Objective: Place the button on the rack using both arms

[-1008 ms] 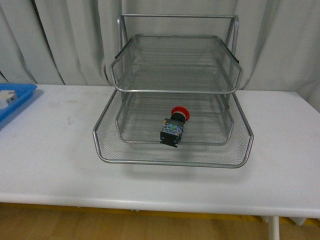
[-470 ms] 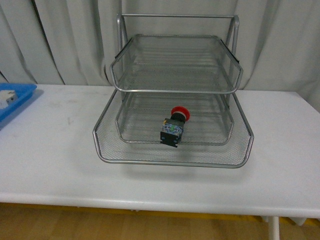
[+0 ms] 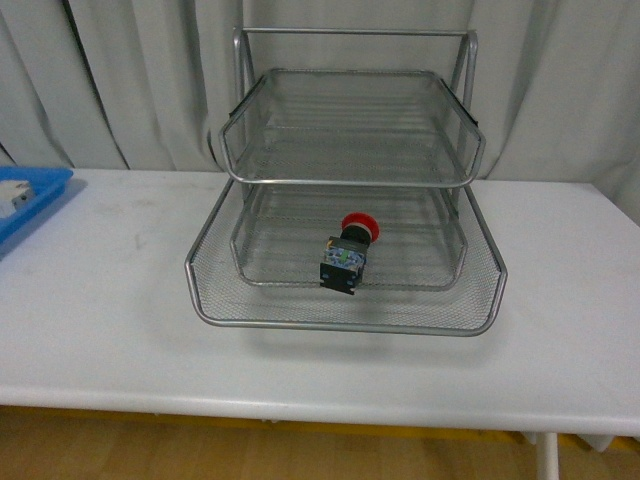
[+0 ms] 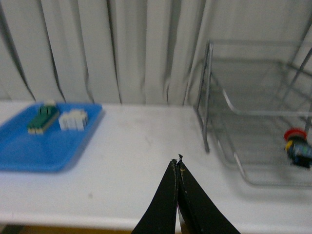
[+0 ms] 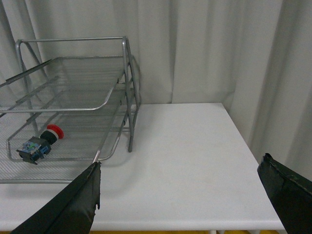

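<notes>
Red-capped push-button switch (image 3: 347,255) with a dark blocky body lies on its side in the silver wire-mesh rack (image 3: 345,310), on a lower tier. Left gripper (image 4: 178,168) has its fingers pressed together, empty; right gripper (image 5: 183,187) is spread wide, holding nothing.

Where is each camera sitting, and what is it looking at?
Front view: on the robot's body, facing the rack with the button in it; no arm shows.
Left wrist view: on the left arm, facing the table and blue tray; the left gripper shows, shut.
Right wrist view: on the right arm, beside the rack; the right gripper shows, open.
All three views share the rack and button.
</notes>
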Motion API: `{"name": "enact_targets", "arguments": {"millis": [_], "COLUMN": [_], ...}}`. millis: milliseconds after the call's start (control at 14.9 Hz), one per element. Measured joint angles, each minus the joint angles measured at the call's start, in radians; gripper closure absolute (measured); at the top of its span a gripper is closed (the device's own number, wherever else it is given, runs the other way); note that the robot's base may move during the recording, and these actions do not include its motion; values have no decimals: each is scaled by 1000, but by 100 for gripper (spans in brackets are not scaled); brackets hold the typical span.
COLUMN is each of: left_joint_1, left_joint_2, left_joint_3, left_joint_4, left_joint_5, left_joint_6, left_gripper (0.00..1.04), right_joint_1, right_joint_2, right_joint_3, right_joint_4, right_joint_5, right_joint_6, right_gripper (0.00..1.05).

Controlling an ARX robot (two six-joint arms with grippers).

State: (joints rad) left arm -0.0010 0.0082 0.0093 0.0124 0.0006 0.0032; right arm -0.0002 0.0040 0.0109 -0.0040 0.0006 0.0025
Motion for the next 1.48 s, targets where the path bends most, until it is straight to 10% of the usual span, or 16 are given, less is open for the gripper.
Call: {"name": "enact_targets", "arguments": {"millis": [336, 538, 806, 1344, 1478], "left_joint_1": [0, 0, 0, 0, 0], "left_joint_2": [0, 0, 0, 0, 0], "left_joint_3": [0, 0, 0, 0, 0], "left_joint_4": [-16, -16, -15, -16, -15], "left_joint_5": [-1, -1, -1, -1, -1], "left_joint_6": [-2, -2, -2, -2, -2], "left_gripper": [98, 64, 9, 7, 7], "right_joint_1": [0, -22, 42, 385, 442], "right_joint_2": [0, 24, 831, 1562, 1632], "right_joint_3": [0, 10, 261, 595, 662], "right_joint_4": [1, -26, 505, 229, 228], "right_joint_5": [0, -66, -219, -228, -224], "right_joint_6": [0, 22, 209, 373, 402], "right_gripper": [6, 6, 6, 6, 27]}}
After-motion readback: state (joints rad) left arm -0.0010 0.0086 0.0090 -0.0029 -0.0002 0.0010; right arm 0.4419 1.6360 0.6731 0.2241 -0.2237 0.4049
